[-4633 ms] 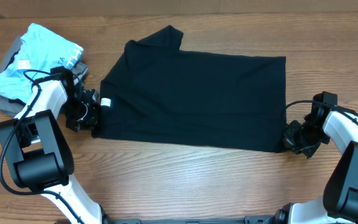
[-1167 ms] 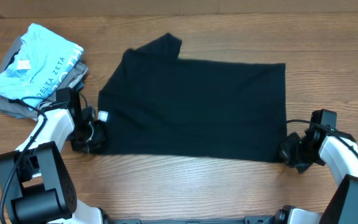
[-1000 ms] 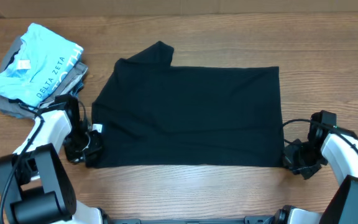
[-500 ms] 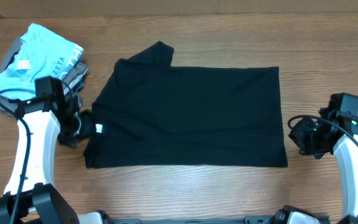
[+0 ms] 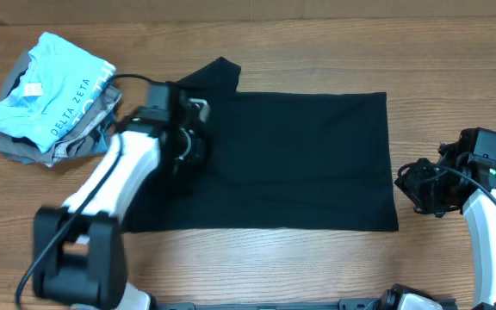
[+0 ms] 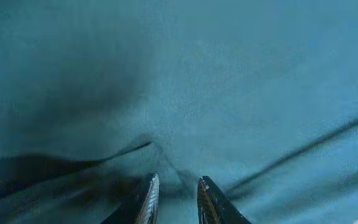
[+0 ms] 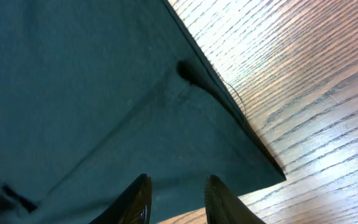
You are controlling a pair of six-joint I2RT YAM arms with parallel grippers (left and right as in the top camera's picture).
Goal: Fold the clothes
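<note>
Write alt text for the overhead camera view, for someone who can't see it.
A black T-shirt lies spread flat on a wooden table. The left gripper is over its sleeve end, the right gripper beside its opposite edge. A light blue garment tops a grey pile in the corner.

A light blue garment (image 5: 46,82) lies folded at the far left of the wooden table (image 5: 317,267) — printed "DELTA ZETA", a small white tag showing — stacked on folded grey garments (image 5: 20,148) whose edges stick out beneath.
</note>
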